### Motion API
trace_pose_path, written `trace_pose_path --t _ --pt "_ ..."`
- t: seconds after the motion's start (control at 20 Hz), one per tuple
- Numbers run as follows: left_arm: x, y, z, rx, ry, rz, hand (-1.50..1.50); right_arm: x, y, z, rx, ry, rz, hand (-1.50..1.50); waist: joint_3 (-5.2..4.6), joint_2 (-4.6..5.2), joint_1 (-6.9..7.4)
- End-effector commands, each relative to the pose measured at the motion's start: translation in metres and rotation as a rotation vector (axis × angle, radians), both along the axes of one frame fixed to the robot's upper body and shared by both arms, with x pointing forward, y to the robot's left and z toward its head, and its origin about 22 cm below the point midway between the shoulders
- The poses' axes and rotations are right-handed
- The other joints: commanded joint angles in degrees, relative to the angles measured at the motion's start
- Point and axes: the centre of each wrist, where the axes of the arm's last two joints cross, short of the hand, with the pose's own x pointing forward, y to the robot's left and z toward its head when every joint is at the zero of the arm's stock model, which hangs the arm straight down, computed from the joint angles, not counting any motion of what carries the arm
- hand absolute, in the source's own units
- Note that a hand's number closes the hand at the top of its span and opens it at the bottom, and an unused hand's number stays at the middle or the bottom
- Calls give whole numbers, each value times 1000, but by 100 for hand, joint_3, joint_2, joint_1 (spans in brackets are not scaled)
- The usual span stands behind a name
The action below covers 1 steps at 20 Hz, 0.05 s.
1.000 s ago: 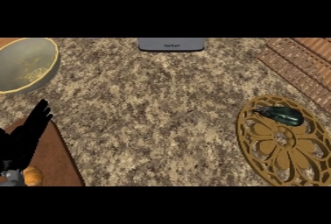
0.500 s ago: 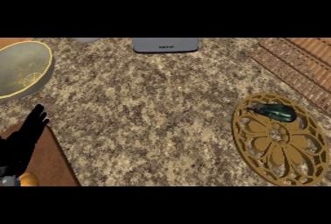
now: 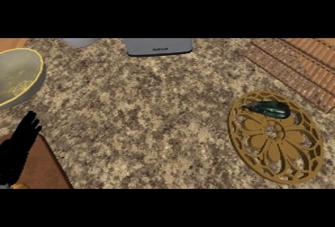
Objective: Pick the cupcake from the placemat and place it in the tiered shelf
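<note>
Dark green cupcake point(image 3: 267, 109) on round golden openwork placemat point(image 3: 263, 147).
Black left hand point(image 3: 18, 148), lower left, fingers straight, holding nothing.

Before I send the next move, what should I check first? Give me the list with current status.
1. Cupcake lies on the placemat, near its far edge: ok.
2. Cupcake upright: cannot tell.
3. Nothing covers the cupcake: ok.
4. Shelf in view, beyond the placemat at the far right: ok.
5. Left hand open and holding nothing, at the lower left edge: ok.
6. Right hand in view near the cupcake: not ok, it does not show.
</note>
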Motion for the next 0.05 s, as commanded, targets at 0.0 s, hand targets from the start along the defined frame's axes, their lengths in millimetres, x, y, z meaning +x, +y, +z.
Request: trace_pose_path --t 0.0 --pt "-6 3 -8 -3 -11 12 0 -73 16 24 -38 6 -21 -150 -4 2 -13"
